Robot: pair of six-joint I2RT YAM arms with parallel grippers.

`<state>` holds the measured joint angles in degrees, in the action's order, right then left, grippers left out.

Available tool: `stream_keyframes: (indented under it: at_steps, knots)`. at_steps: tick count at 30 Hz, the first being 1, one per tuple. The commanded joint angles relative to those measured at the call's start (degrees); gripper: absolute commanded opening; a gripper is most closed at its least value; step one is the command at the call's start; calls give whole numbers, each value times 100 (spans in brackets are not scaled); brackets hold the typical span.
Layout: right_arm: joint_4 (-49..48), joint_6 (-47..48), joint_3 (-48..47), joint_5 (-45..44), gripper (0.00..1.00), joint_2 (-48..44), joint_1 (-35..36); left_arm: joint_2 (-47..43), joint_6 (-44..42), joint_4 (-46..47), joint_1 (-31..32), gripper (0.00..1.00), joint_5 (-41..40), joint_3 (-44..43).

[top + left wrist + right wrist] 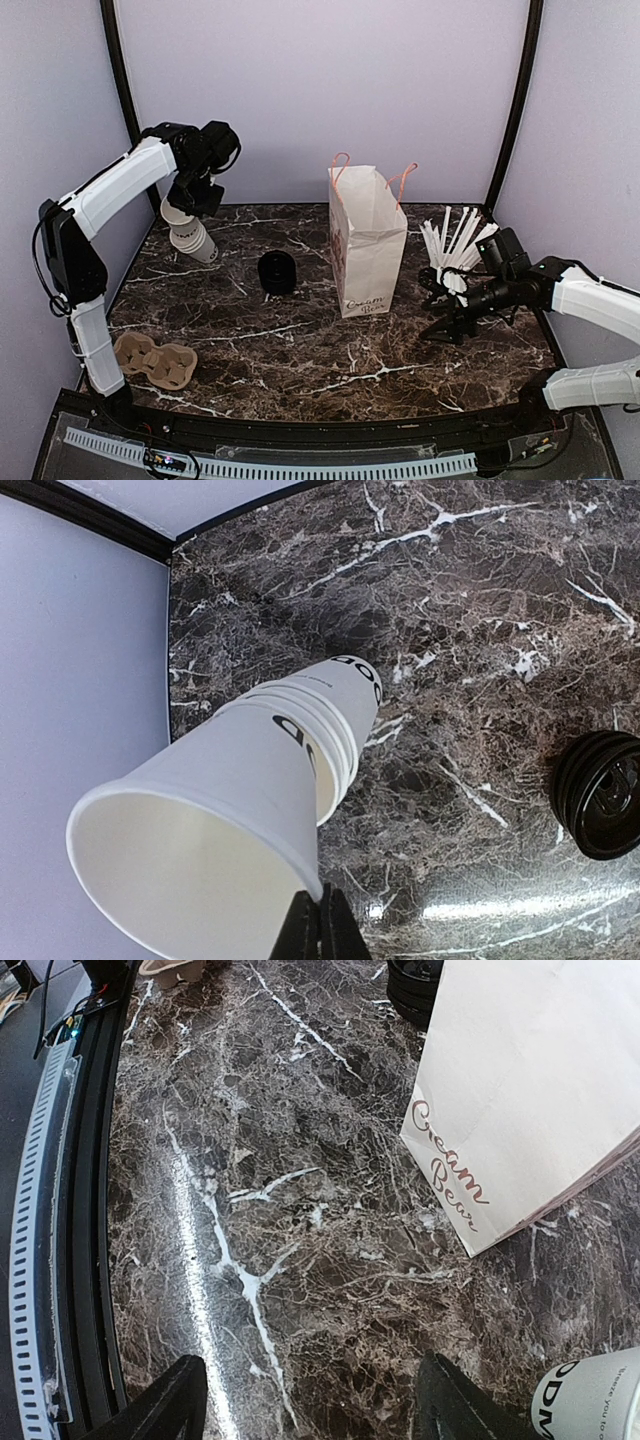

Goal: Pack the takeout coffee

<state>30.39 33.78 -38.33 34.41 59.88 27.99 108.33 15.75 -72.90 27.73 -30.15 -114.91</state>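
Note:
The takeout coffee is out of view; no lidded cup shows. My left gripper [186, 203] [322, 912] is shut on the rim of the top white paper cup [200, 820] of a tilted nested stack [197, 243] at the back left. That cup sits partly drawn out of the others, whose lower end carries dark lettering [352, 676]. The white paper bag [367, 240] [540, 1080] stands open mid-table. My right gripper [441, 327] [315, 1410] hangs open just above bare marble, to the right of the bag, with nothing between its fingers.
A stack of black lids [277, 272] [600, 795] sits left of the bag. A white cup of straws [455, 245] [592, 1400] stands right beside the right gripper. A cardboard cup carrier [155, 360] lies front left. Walls close in the back and sides.

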Motion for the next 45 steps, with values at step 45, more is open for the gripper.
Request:
stream_keyframes:
  at_steps: [45]
  knots:
    - [-108,-5,62,-82,74,63,-153,-895,-696,-40,2499,0,1654,243]
